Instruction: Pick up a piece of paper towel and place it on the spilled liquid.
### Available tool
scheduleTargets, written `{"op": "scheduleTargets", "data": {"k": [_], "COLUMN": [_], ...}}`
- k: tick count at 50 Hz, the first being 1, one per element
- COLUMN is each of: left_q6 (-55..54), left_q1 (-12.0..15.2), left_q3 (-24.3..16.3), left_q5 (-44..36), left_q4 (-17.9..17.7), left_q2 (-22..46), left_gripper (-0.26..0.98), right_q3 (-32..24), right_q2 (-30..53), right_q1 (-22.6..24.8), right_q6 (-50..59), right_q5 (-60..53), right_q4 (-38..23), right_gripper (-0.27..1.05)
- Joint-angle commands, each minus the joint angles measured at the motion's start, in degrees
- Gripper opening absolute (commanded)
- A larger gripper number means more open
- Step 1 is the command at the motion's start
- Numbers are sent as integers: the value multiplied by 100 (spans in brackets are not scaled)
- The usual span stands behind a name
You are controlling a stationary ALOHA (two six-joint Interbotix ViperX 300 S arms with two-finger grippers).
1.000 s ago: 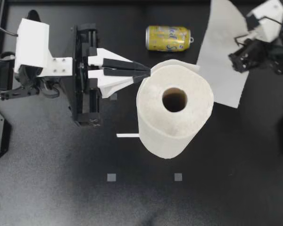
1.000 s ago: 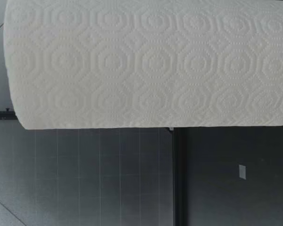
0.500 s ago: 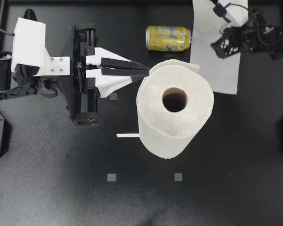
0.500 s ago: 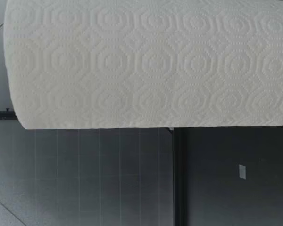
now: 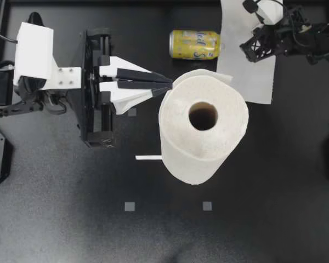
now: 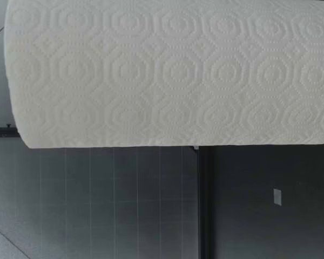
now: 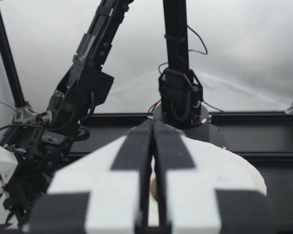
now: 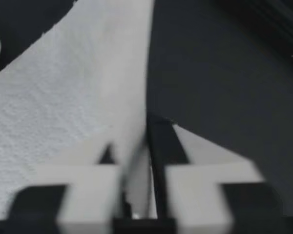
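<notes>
Presently: one torn paper towel sheet point(image 5: 247, 82), by the right gripper point(image 5: 253, 49) at the far right of the desk point(image 5: 274, 192). The jaws are opening, and the right wrist view shows the sheet point(image 8: 63, 97) running up from between the fingers of that gripper point(image 8: 141, 141). Its long axis runs far to near, the near edge free. Its left edge is just beside the tab end of a yellow can point(image 5: 196, 44) lying on its side. How high the sheet is above the desk, if at all, cannot be told. The right arm comes in from the far right, wrist turned leftward, and is the only arm placed to carry the sheet. One paper towel roll point(image 5: 219, 137) stands upright mid-desk and fills the low view point(image 6: 167, 75). The left gripper point(image 5: 165, 84) lies level, fingers pressed together point(image 7: 153, 131), with its tips against the roll's far-left side at the loose flap; whether a layer is pinched is unclear. Spilled liquid is not discernible on the dark surface, so the direction of the drop cannot be fixed from here.
</notes>
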Motion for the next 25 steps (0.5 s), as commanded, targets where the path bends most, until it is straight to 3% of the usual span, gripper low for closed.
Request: {"op": "scheduleTargets", "data": {"k": [1,7,25], "left_q6": [9,9,9], "left_q1": [0,0,0], "left_q3": [-70,-44,97], "left_q5": [-62,-70,-237], "left_q4": [9,9,9], "left_q2": [-132,-167,-255], "left_gripper": [10,10,10], "right_q3": [-141,-149,-105], "right_q2": [-62,-62,-290], "right_q1": [-44,-35,299], "right_q6": [9,0,-35], "right_q5": [167,633,1327], "right_q4": [44,123,185], "right_gripper": [50,72,71]}}
